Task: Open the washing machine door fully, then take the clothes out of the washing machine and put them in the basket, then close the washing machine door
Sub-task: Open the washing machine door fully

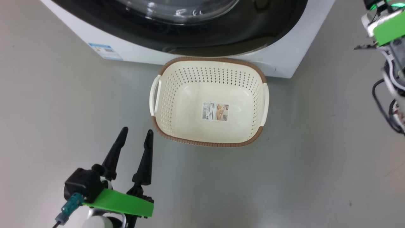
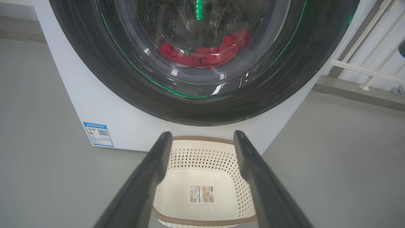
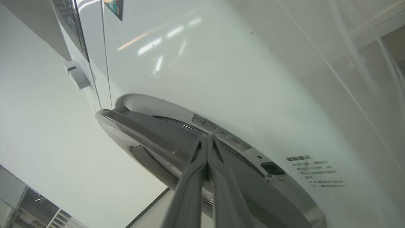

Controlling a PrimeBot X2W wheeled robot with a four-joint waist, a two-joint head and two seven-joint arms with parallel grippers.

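Observation:
The white washing machine (image 1: 133, 52) stands at the top of the head view. Its door (image 1: 221, 34) has a glossy black rim and a bulging glass window. Through the glass, red clothes (image 2: 205, 55) lie in the drum. The cream basket (image 1: 190, 110) sits on the floor right before the machine, with nothing in it but a paper label. My left gripper (image 1: 137, 130) hovers open to the basket's lower left, pointing at the basket (image 2: 202, 172) and the door. My right gripper (image 3: 207, 136) is shut, its tips at the gap behind the door's chrome edge (image 3: 139, 133).
Grey floor (image 1: 316, 158) spreads to the left, right and front of the basket. My right arm's wrist (image 1: 387, 30) with loose cables hangs at the far right beside the machine's corner. A white railing (image 2: 364, 68) stands off to the machine's right. A blue label (image 1: 105, 51) marks the machine's lower front.

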